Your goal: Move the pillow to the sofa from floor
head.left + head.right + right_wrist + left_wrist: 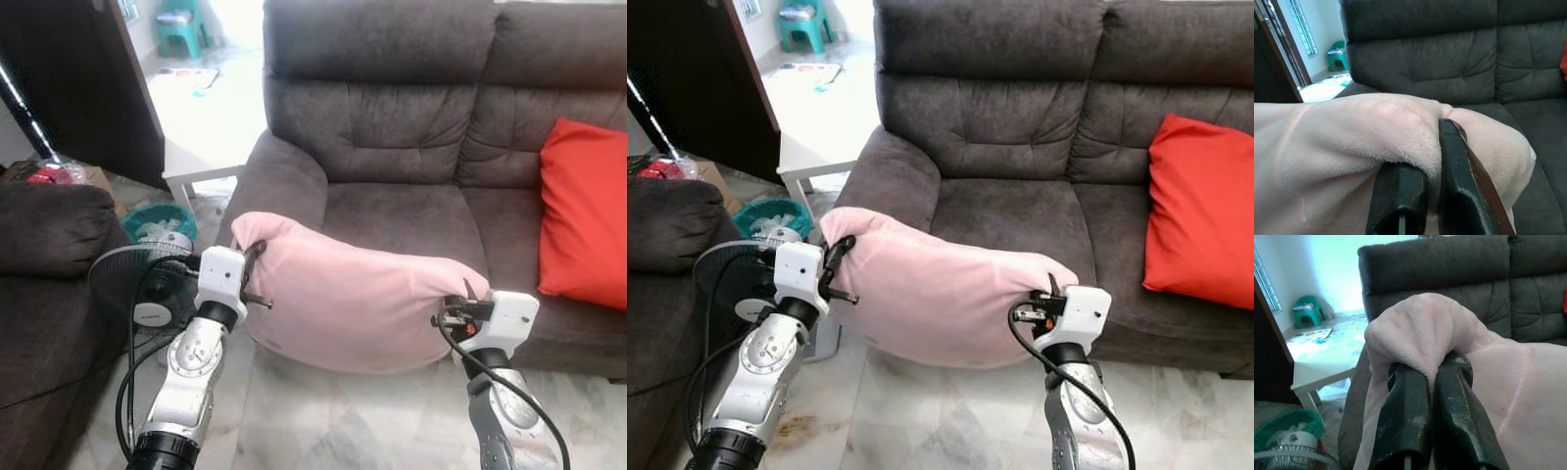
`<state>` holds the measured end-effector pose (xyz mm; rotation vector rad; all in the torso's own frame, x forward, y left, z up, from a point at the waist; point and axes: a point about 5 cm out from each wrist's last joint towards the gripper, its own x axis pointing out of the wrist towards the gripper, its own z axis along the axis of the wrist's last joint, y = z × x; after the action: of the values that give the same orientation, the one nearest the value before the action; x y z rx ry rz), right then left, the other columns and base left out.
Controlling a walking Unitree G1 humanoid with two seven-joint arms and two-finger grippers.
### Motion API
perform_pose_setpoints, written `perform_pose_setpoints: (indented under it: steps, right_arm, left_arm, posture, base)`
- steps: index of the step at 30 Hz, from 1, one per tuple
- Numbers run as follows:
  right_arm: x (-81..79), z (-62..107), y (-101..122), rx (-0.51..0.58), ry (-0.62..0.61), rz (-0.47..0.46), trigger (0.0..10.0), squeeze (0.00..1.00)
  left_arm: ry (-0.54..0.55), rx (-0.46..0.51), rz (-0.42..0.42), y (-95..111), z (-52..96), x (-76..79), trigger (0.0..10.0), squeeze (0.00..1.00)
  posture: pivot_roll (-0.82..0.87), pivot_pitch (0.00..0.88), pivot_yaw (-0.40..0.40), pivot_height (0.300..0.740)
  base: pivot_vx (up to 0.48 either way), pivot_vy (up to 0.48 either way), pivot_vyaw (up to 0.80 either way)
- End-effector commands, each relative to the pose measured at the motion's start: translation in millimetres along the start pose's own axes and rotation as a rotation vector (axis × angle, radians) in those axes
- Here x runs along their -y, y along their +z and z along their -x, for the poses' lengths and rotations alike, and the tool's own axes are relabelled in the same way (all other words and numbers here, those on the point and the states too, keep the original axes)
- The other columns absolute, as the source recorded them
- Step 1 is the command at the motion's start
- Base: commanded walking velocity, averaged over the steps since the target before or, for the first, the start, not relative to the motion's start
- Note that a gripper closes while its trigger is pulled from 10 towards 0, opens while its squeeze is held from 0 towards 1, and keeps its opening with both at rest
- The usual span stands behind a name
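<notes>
the pink pillow (pixel 353 308) hangs mid-frame, off the floor, in front of the sofa (pixel 411 211) seat edge. the left gripper (pixel 253 279) has its jaws clenched on a bunched corner at centre left; the right gripper (pixel 460 308) pinches a fold at lower right. both holds take only a little fabric, so a quick swing forward could likely pull a corner loose. the fan (pixel 147 284) at lower left sits near the left arm.

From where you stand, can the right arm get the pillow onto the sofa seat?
Probably yes. Both end effectors, left and right, pinch the pink pillow off the floor, just in front of the sofa seat. That seat is bare; the red cushion sits further right.
</notes>
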<state>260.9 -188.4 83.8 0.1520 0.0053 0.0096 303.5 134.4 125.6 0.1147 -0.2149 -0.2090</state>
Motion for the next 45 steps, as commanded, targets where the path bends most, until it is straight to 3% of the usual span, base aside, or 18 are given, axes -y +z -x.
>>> perform_pose_setpoints:
  steps: [1, 14, 24, 40, 45]
  right_arm:
    - [-1.8, -7.3, 23, 0.109, 0.008, 0.006, 10.0, 0.0]
    - [-7.6, -11.1, 33, 0.153, 0.017, -0.014, 10.0, 0.0]
    - [-10.5, -11.8, 35, 0.159, 0.022, -0.023, 10.0, 0.0]
    - [-14.8, -13.4, 39, 0.175, 0.05, 0.002, 10.0, 0.0]
    - [-15.5, -13.3, 40, 0.177, 0.065, 0.02, 10.0, 0.0]
  left_arm:
    - [0.014, 0.055, -0.023, 13, -5.3, -5.8, 10.0, 0.0]
    - [0.013, 0.111, -0.053, 28, -9.6, -9.8, 10.0, 0.0]
    - [0.006, 0.151, -0.06, 40, -14.2, -11.3, 10.0, 0.0]
    - [0.008, 0.17, -0.059, 48, -16.1, -12.1, 10.0, 0.0]
    - [0.008, 0.176, -0.059, 50, -16.5, -11.9, 10.0, 0.0]
  posture:
    - [0.03, 0.008, -0.014, 0.74]
    - [0.04, 0.019, -0.008, 0.74]
    - [0.04, 0.023, -0.005, 0.74]
    - [0.04, 0.027, -0.01, 0.74]
    - [0.05, 0.025, -0.012, 0.74]
  base:
    - [0.319, 0.0, 0.0]
    - [0.34, 0.0, 0.0]
    - [0.345, 0.0, -0.76]
    - [0.343, 0.0, 0.0]
    - [0.341, 0.0, 0.8]
